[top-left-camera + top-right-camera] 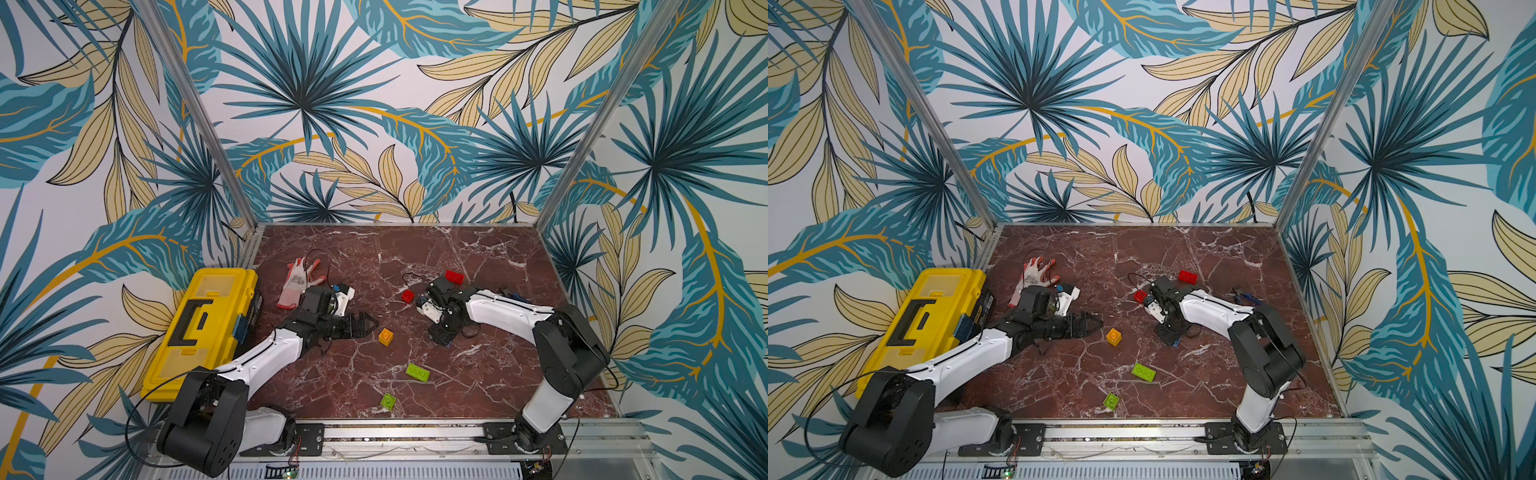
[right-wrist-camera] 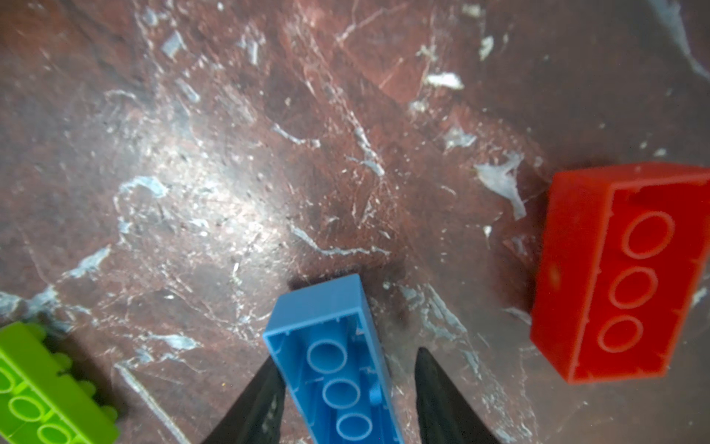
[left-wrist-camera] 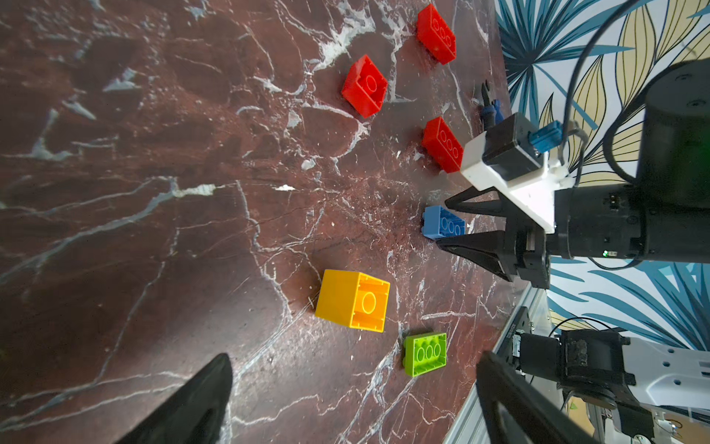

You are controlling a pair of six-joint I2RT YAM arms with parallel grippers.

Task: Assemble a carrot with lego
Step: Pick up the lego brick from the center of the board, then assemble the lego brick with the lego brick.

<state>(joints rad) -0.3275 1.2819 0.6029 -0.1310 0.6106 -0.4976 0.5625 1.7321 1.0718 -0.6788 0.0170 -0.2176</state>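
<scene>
Brick, blue hollow-backed plastic (image 2: 326,319): straddled by my right tool (image 2: 347,361), jaws part-spread, one side touching; centre before pinching.

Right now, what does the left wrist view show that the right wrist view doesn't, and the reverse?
Only the left wrist view: the orange brick, the square red brick, the far red brick, and the right tool seen from outside, straddling the blue brick.
Only the right wrist view: one finger sits against that brick while the other stands apart from it.
Both: the blue brick, the nearest red brick, a lime green brick and the marble table.
</scene>
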